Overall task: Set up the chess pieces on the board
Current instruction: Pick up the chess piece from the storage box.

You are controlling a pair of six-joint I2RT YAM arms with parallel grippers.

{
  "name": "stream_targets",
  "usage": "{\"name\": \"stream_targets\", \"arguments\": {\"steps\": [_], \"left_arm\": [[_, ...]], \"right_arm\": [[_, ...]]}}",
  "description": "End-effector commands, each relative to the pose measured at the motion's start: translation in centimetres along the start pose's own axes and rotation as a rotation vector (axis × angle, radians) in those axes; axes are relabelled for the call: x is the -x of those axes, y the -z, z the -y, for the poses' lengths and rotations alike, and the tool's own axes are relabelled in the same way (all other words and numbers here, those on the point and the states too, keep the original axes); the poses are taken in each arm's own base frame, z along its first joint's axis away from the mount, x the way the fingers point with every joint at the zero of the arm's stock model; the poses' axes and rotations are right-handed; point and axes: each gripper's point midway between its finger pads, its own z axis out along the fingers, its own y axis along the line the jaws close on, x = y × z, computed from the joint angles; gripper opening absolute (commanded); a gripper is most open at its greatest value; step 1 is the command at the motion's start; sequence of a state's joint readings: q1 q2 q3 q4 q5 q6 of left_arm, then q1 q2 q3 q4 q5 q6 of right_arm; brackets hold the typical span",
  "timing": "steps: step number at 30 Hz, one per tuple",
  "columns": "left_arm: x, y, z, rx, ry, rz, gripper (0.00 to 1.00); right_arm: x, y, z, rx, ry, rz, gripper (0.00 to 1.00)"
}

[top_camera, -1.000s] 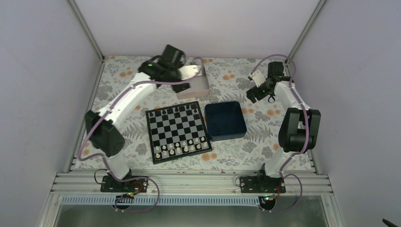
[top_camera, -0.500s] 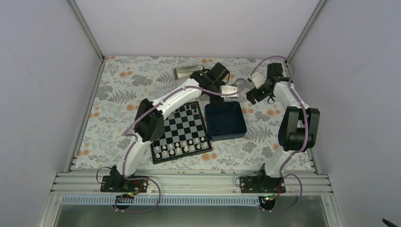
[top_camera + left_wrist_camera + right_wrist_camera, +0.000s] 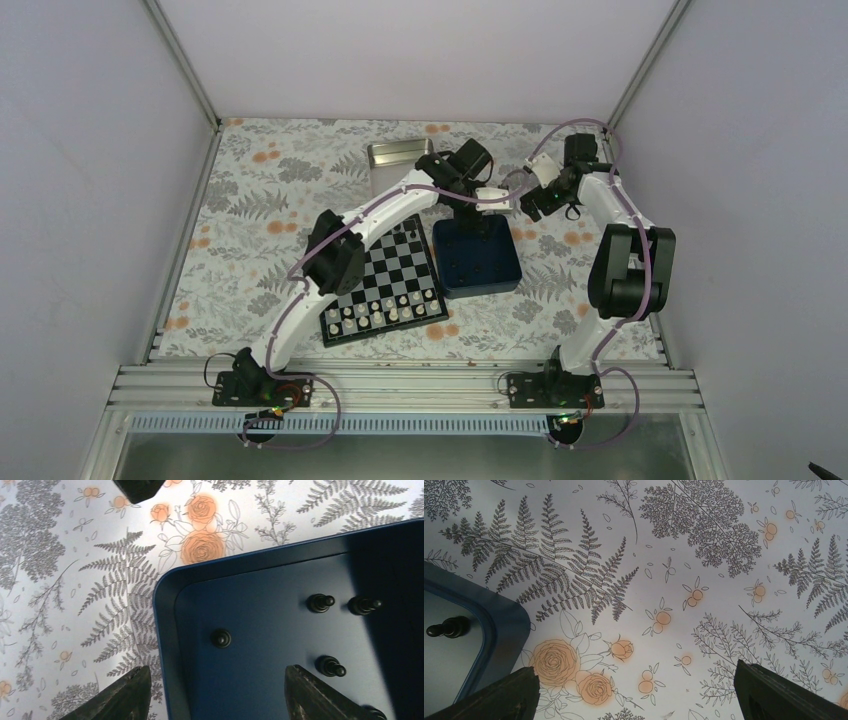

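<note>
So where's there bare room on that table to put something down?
Open floral cloth lies left of the chessboard, toward the wall. Crowded: the far edge of the navy box, with left hand, right hand and metal tin nearby.

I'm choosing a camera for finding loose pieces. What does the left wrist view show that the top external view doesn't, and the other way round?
Only the left wrist view: black chess pieces seen clearly as separate chessmen on the floor of the navy box, with the left gripper open and straddling the box's corner. Only the top external view: the board, cream chessmen on its near rows, and the metal tin. Both: the navy box and the floral cloth.
</note>
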State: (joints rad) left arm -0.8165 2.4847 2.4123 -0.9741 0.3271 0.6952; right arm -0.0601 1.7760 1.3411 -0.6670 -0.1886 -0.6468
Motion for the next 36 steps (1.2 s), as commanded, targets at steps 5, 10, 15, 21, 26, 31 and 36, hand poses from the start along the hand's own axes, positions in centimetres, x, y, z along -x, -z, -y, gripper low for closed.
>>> {"name": "stream_targets", "arguments": {"steps": [5, 10, 15, 21, 26, 31, 36], "left_arm": [[0.4, -0.6, 2.1, -0.1, -0.02, 0.038, 0.6], [0.0, -1.7, 2.9, -0.125, -0.029, 0.024, 0.55], [-1.2, -3.4, 2.3, -0.086, -0.022, -0.023, 0.55], [-2.6, -5.4, 0.8, -0.01, -0.013, -0.069, 0.55], [-3.1, -6.5, 0.2, 0.014, -0.004, -0.08, 0.56], [-3.5, -7.2, 0.6, -0.008, -0.002, -0.084, 0.56], [-3.2, -7.2, 0.5, -0.003, 0.011, -0.064, 0.56]], "right_arm": [[-0.5, -0.8, -0.5, 0.031, 0.002, -0.014, 1.0], [-0.7, -1.0, -0.6, 0.034, 0.002, -0.019, 1.0], [-0.7, -1.1, -0.6, 0.038, 0.001, -0.022, 1.0], [-0.7, -1.1, -0.7, 0.04, 0.0, -0.022, 1.0], [-0.7, -1.0, -0.7, 0.042, -0.001, -0.021, 1.0], [-0.6, -0.9, -0.7, 0.043, 0.0, -0.018, 1.0], [-0.6, -1.0, -0.8, 0.046, -0.002, -0.019, 1.0]]}}
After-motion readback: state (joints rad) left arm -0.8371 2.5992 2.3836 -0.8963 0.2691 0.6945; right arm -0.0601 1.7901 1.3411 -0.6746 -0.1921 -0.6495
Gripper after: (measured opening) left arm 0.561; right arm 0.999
